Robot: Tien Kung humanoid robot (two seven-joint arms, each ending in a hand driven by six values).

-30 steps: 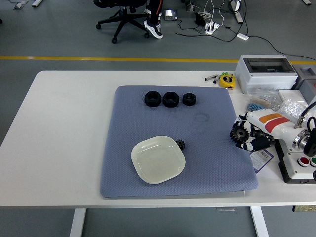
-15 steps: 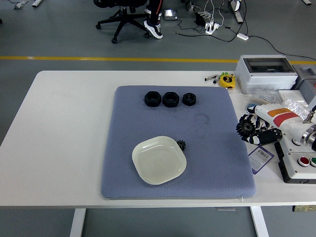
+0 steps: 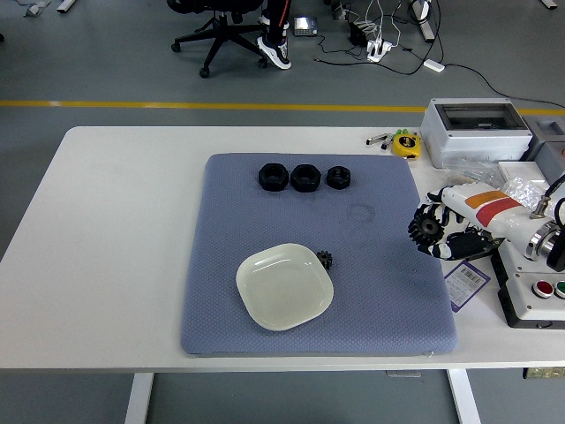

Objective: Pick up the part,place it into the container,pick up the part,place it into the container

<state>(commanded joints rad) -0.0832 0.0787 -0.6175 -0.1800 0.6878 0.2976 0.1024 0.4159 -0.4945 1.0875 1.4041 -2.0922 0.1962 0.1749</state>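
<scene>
A pale square plate (image 3: pixel 284 286) lies on the blue-grey mat (image 3: pixel 238 221), near its front. A small black gear (image 3: pixel 324 260) rests on the mat, touching the plate's right rim. Three black nut-like parts (image 3: pixel 303 177) sit in a row at the mat's far side. My right hand (image 3: pixel 439 234) comes in from the right over the mat's right edge, its fingers curled around a black gear (image 3: pixel 429 228). The left arm does not show.
To the right of the mat stand a grey plastic box (image 3: pixel 475 131), a yellow tape measure (image 3: pixel 406 144), a barcode label (image 3: pixel 466 283) and a control box with red and green buttons (image 3: pixel 543 290). An office chair (image 3: pixel 216 26) stands on the floor beyond the table.
My right hand with the gear drew back to the right half a second ago, then came left again over the mat's right edge. The mat's front right corner has settled flat.
</scene>
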